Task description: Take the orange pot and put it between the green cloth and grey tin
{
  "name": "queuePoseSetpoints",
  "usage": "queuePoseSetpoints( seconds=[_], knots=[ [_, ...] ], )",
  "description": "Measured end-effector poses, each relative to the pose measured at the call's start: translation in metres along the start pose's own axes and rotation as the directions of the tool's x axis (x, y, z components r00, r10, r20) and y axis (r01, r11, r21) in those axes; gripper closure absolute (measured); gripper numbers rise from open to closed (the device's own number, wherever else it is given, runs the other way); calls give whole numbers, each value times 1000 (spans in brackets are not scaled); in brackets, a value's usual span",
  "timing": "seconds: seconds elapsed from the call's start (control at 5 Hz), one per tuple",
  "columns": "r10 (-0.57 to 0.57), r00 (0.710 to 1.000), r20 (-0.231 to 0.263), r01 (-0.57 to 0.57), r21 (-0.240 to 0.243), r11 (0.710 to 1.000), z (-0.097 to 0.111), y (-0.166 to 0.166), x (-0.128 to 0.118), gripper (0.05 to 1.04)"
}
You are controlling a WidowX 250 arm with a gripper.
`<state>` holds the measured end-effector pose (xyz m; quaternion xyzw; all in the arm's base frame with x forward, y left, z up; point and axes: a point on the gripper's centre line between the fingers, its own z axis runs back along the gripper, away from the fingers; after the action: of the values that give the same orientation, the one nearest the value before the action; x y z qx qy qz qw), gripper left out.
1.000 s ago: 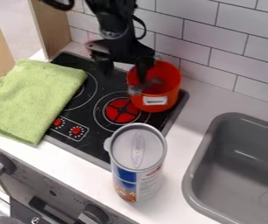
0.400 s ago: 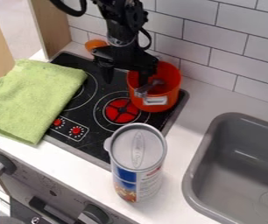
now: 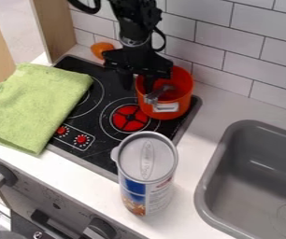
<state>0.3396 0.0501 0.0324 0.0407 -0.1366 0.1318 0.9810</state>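
The black gripper (image 3: 138, 86) hangs over the back of the stove at the left rim of the orange pot (image 3: 182, 95). One finger is inside the pot and the other is outside its left wall, with some space between them. The pot stands upright at the stove's right rear, partly over the red burner, a pale handle on its front. A green cloth (image 3: 36, 105) lies over the stove's left edge and counter. The grey-lidded tin (image 3: 146, 161) stands upright in front, overlapping the stove's front right corner in view.
A black stovetop (image 3: 102, 119) with red knobs lies between cloth and tin. An orange object (image 3: 100, 48) sits behind the stove, left of the arm. A grey sink (image 3: 264, 170) is at the right, a tiled wall (image 3: 233, 56) at the back, and a wooden panel at the left.
The arm has shifted slightly right, and the space between its fingers has narrowed, the left finger coming closer to the pot. The orange object behind has come into view. The pot stays put.
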Motion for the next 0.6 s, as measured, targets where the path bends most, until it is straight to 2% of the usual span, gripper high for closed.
queuePoseSetpoints(
  seconds=[0.2,0.4,0.6],
  knots=[
    [10,1000,-13,-10,11,1000,-2,1,0,912],
    [32,999,-10,-32,11,999,-1,1,4,1019],
    [54,998,-31,-53,8,999,0,5,4,1028]
  ],
)
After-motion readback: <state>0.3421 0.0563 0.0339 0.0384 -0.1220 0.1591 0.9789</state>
